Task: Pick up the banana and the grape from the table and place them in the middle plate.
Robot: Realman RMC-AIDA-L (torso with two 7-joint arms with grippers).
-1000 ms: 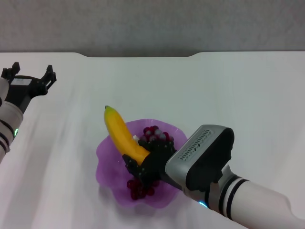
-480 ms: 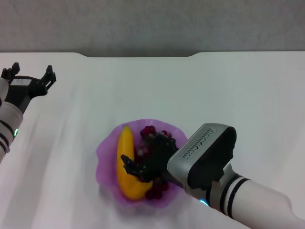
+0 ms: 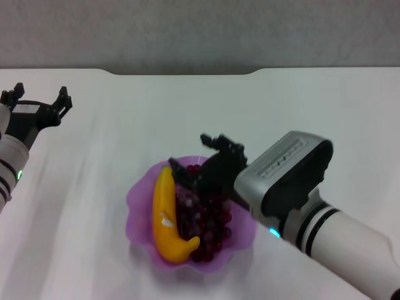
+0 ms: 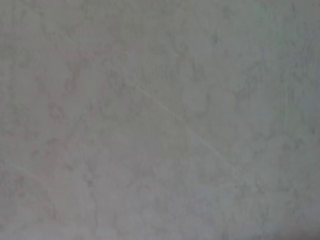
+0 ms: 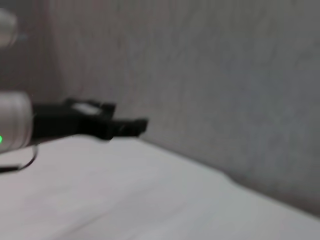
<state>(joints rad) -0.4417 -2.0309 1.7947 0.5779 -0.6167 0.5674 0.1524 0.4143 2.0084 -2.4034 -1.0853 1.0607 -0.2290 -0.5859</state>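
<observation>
Both fruits lie inside the middle plate (image 3: 139,199), which sits on the white table (image 3: 300,112) a little toward the near edge in the head view. The banana (image 3: 165,215) rests along the left half of the plate, its length running from the far rim toward the near one and curling to the right at its near end, where its tip touches the fruit next to it. Just beside it, filling the right half of the plate, is the grape (image 3: 206,219), a dark red-purple bunch pressed against the banana's side.

Above the far part of the plate hangs the right gripper (image 3: 197,156). Its black fingers (image 3: 222,144) are spread apart and hold nothing; one reaches over the far end of the banana, the other stands higher and farther back over the table. Behind them the grey wrist housing and the white arm run to the lower right corner of the head view.

Well apart from the plate, at the far left edge of the table, the left gripper (image 3: 39,100) hovers idle, its fingers (image 3: 63,98) spread and empty. It also shows from the side in the right wrist view (image 5: 95,122). Only the bare grey wall shows in the left wrist view.
</observation>
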